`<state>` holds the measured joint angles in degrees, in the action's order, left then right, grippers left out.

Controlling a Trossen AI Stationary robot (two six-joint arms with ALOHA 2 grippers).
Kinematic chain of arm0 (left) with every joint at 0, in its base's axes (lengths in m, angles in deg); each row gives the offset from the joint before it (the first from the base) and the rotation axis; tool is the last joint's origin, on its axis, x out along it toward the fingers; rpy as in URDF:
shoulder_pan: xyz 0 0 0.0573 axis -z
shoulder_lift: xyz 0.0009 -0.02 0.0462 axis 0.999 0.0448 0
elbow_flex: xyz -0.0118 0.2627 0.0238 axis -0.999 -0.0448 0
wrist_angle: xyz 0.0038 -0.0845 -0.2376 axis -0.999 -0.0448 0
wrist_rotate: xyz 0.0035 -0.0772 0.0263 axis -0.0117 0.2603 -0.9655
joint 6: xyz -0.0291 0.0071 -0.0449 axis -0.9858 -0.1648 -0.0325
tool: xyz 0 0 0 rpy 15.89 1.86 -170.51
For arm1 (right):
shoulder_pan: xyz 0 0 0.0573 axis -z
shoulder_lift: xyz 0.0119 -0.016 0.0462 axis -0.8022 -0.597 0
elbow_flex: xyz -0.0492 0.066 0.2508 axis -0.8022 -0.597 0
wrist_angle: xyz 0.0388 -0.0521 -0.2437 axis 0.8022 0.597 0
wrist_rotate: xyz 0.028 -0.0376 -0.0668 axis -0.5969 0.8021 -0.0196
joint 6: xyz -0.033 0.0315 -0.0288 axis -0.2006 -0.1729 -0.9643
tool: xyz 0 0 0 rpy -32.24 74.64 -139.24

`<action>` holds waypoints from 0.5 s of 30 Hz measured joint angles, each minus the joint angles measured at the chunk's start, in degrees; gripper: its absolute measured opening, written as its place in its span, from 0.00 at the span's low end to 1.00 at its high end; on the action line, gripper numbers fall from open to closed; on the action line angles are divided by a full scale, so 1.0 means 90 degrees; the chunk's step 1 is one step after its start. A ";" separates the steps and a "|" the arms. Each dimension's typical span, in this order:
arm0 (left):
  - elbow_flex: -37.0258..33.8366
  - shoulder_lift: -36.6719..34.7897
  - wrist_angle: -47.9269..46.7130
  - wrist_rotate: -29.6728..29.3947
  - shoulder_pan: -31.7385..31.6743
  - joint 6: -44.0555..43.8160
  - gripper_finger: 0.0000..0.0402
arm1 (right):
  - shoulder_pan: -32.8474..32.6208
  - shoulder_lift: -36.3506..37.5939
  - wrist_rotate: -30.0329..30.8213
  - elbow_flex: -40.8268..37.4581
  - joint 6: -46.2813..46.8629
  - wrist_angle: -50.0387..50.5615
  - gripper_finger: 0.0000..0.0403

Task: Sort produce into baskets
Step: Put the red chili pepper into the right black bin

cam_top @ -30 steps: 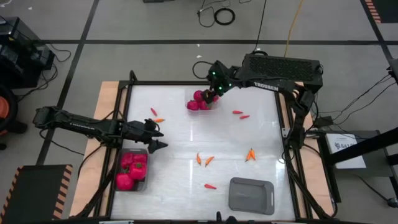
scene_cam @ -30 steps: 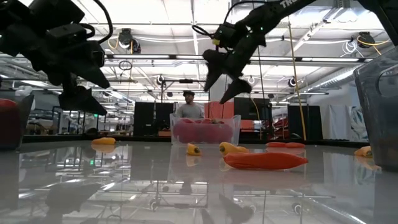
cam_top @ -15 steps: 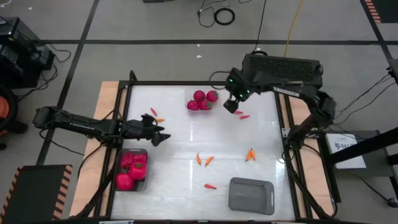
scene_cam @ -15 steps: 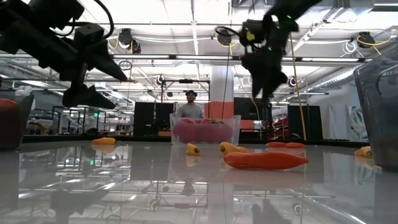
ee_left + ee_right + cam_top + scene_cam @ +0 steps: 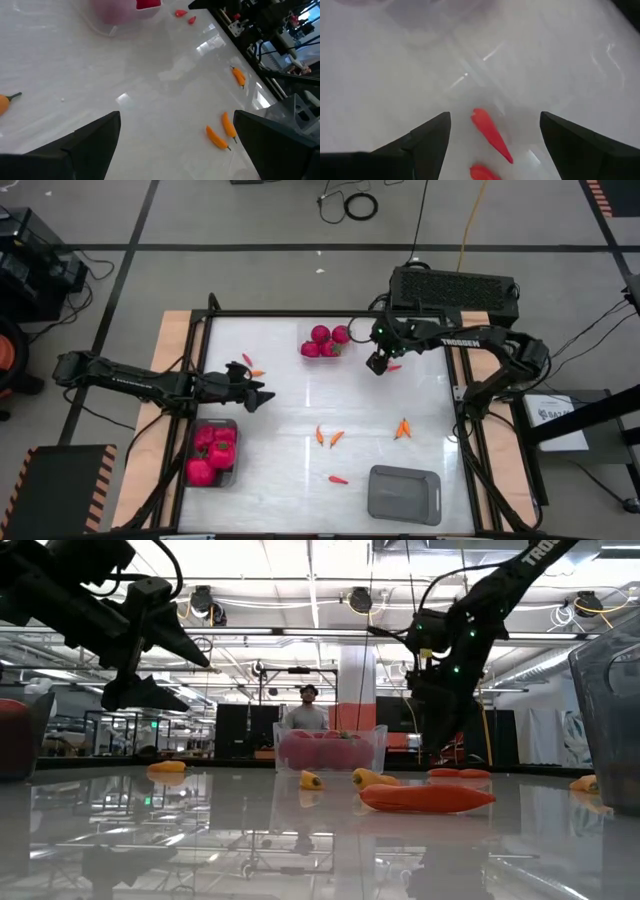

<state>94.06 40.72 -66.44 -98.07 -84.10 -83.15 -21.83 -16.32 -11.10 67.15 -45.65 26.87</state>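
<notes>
Around your table (image 5: 280, 470) you have a grey floor (image 5: 250, 215) crossed by dark tape lines, with a coiled cable (image 5: 360, 206) lying at the far side and a black box (image 5: 453, 288) with a perforated top at the far right corner. Looking level across the table, you see a big hall with ceiling lights (image 5: 205, 600), a white column (image 5: 355, 690), and a person (image 5: 306, 712) standing far back.
</notes>
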 joint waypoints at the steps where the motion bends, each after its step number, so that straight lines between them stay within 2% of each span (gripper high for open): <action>1: 0.0000 0.0000 0.0002 -0.0002 0.0000 -0.0002 0.97 | 0.0000 -0.0001 -0.0001 -0.0060 0.0000 -0.0029 0.74; 10: 0.0000 0.0000 -0.0005 -0.0002 0.0000 -0.0019 0.97 | 0.0005 -0.0004 -0.0001 -0.0813 0.0039 -0.0974 0.73; 15: 0.0000 0.0000 -0.0006 -0.0002 0.0000 -0.0048 0.97 | 0.0002 -0.0004 0.0030 -0.0937 0.0046 -0.0996 0.65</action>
<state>94.06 40.72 -66.49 -98.10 -84.10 -83.58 -21.81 -16.35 -10.83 58.72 -45.24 17.90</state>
